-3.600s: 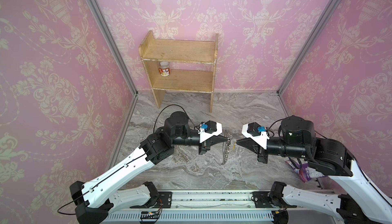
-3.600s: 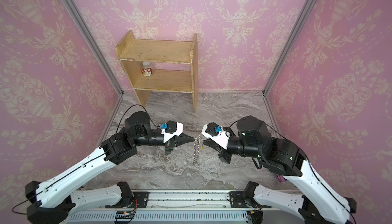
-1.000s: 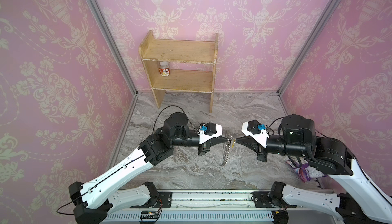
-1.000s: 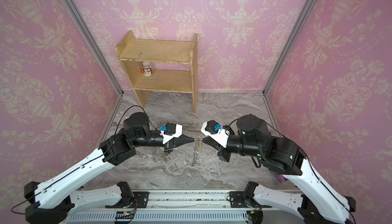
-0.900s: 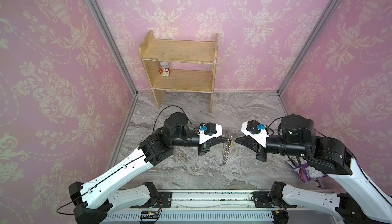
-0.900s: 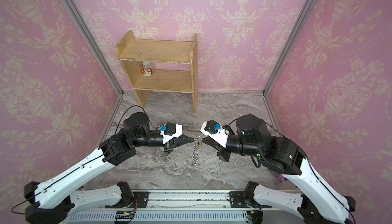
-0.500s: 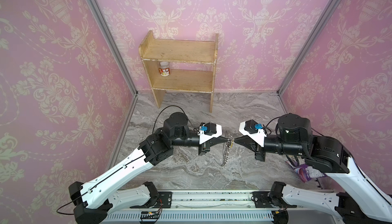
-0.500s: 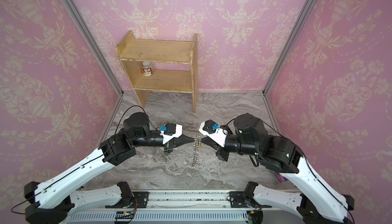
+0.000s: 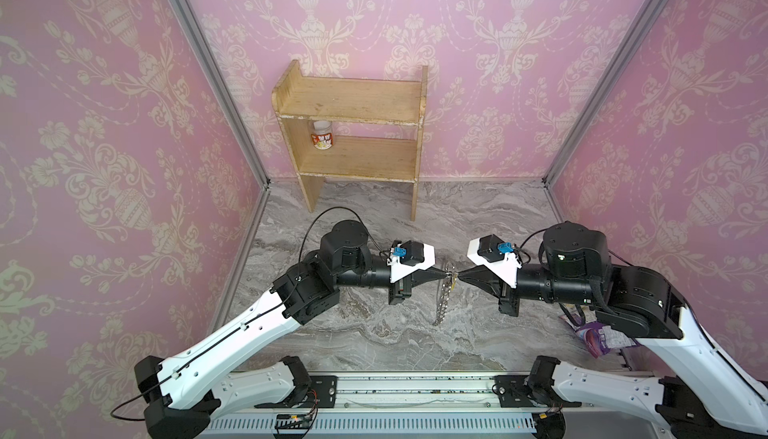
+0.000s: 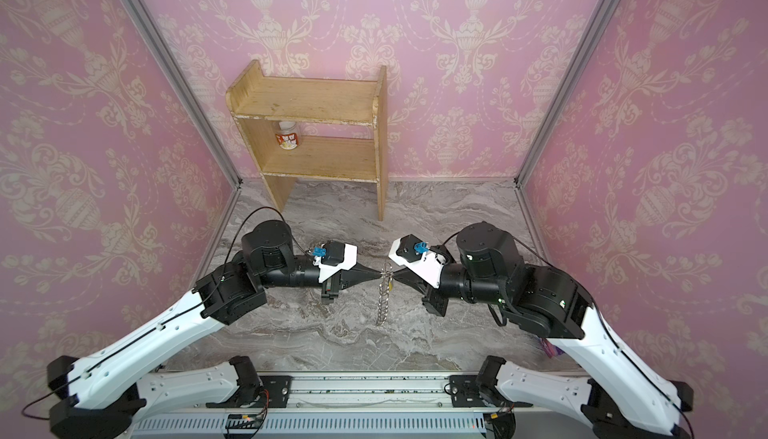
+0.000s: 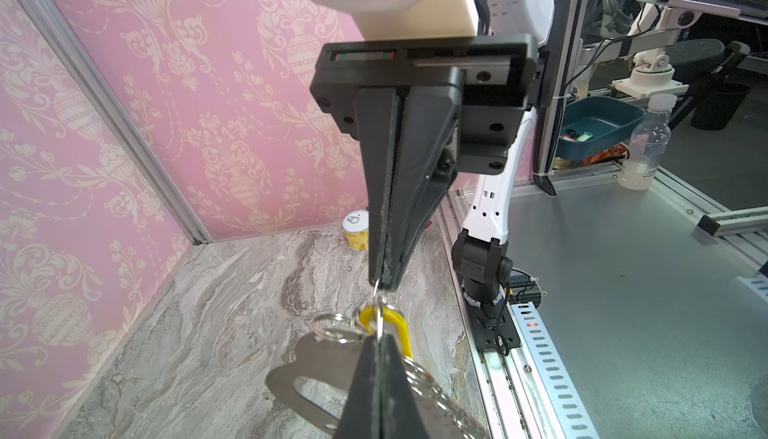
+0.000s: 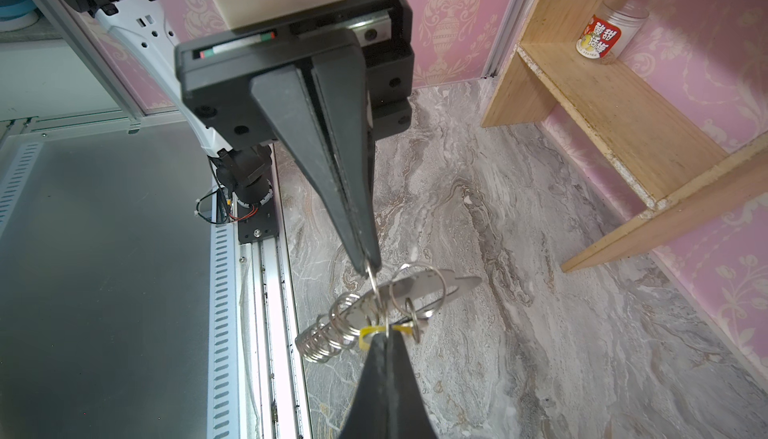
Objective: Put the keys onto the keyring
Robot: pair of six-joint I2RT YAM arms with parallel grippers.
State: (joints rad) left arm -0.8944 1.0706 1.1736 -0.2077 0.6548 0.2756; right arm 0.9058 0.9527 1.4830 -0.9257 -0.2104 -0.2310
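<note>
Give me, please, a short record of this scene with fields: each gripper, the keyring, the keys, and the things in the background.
left gripper: shut, tip pinching a split ring
right gripper: shut, tip holding the yellow key at the same split ring, facing the left gripper
keyring: apparently lifted off the table, hanging edge-on below the two tips
yellow key: at the pinched ring, beside the keyring's plate
black key: not visible
background: wooden shelf with a jar on its lower board
</note>
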